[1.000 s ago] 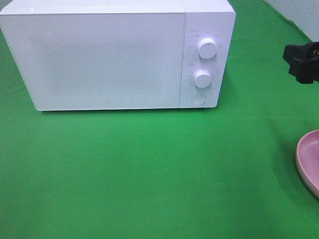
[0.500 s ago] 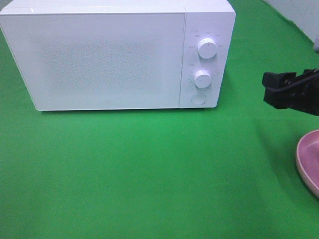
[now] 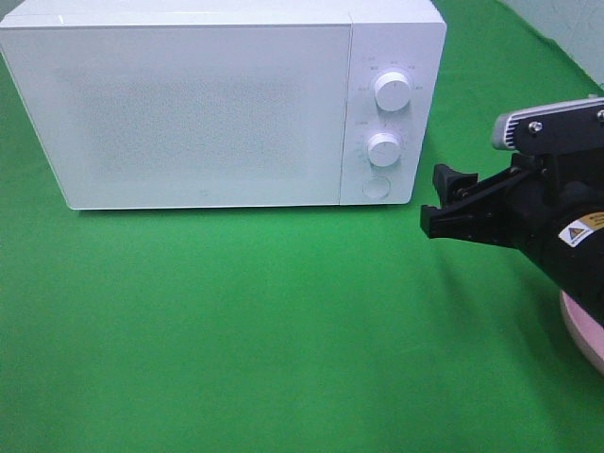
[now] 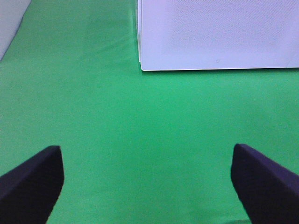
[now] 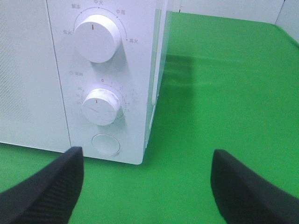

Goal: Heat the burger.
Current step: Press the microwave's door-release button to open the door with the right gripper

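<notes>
A white microwave (image 3: 198,113) sits with its door closed on a green cloth (image 3: 283,330). The right gripper (image 3: 436,201) hovers just beside its control panel, jaws spread wide and holding nothing. The right wrist view looks straight at two dials and the round door button (image 5: 106,143) below them. The left gripper (image 4: 145,186) is likewise wide open and empty, over bare cloth near the oven corner away from the controls.

Likely risks: a spread finger could catch the lower dial (image 5: 100,106) instead of the button, or a hard push could shove the oven backward (nothing braces it). A door springing open might also swing toward the left arm.

The burger shows in no view. Only a sliver of pink plate (image 3: 578,330) peeks from beneath the right arm, so the burger's position relative to either gripper cannot be told.
</notes>
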